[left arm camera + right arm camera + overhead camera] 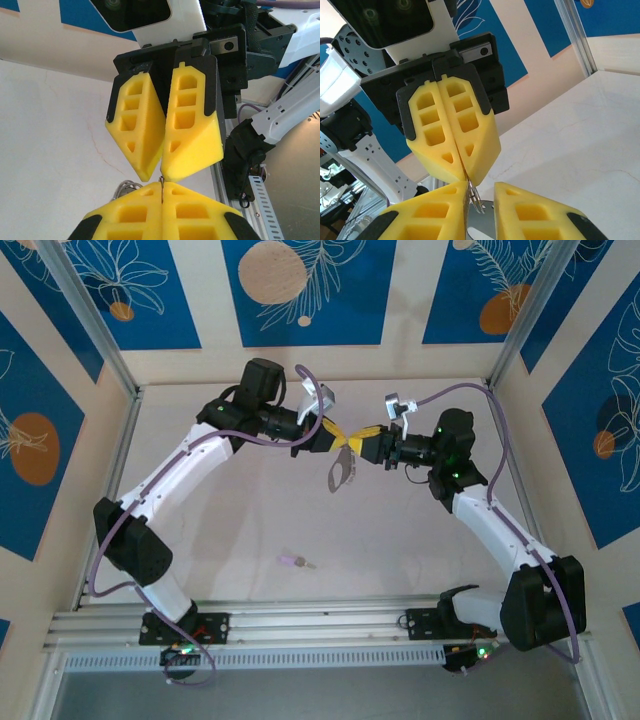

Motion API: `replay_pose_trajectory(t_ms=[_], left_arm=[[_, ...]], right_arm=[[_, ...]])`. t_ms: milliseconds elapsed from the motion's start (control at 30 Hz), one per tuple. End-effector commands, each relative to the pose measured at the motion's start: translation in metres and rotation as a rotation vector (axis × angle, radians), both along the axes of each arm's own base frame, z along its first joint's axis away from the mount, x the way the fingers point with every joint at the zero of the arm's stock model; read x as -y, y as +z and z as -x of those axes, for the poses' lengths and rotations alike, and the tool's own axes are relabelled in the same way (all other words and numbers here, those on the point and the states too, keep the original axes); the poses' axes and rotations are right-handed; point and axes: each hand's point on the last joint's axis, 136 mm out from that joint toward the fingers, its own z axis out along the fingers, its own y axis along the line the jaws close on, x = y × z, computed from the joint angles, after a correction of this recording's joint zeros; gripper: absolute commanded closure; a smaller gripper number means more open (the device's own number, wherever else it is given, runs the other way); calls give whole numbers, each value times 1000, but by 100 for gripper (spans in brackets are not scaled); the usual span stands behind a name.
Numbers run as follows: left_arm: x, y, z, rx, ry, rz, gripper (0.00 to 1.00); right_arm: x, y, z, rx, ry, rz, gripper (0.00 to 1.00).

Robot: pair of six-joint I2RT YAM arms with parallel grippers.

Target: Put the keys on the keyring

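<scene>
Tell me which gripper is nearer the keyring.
Left. The left gripper is shut on the keyring, pinching its wire at the fingertips. The right gripper meets it tip to tip, its jaws apart on either side of the wire, not clamping it.

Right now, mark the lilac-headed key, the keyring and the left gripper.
lilac-headed key (291, 561): top external view, on its lilac head.
keyring (340, 473): top external view, on the loop hanging under the jaws.
left gripper (162, 186): left wrist view, midway between its yellow fingertips.
</scene>
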Motion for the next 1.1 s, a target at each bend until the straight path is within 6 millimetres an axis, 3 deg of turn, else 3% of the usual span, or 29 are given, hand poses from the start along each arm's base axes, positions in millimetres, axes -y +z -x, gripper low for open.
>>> replay_pose_trajectory(t_ms=[0, 200, 367, 500, 700, 867, 1067], left_arm=[[5, 19, 11, 40, -53, 41, 100], [7, 20, 10, 42, -51, 43, 100], [8, 22, 9, 44, -50, 51, 100], [10, 28, 3, 62, -1, 76, 100], [-8, 48, -18, 115, 228, 199, 68], [-19, 47, -22, 61, 331, 291, 55], [-20, 40, -24, -9, 344, 383, 50]], right_arm=[[-4, 7, 6, 26, 37, -4, 78], [-6, 5, 7, 22, 46, -1, 82], [-8, 4, 6, 22, 47, -1, 100], [-6, 1, 0, 20, 8, -3, 100], [2, 5, -9, 25, -51, -34, 100], [7, 17, -10, 51, -84, -82, 100], [11, 35, -6, 77, -108, -142, 100]])
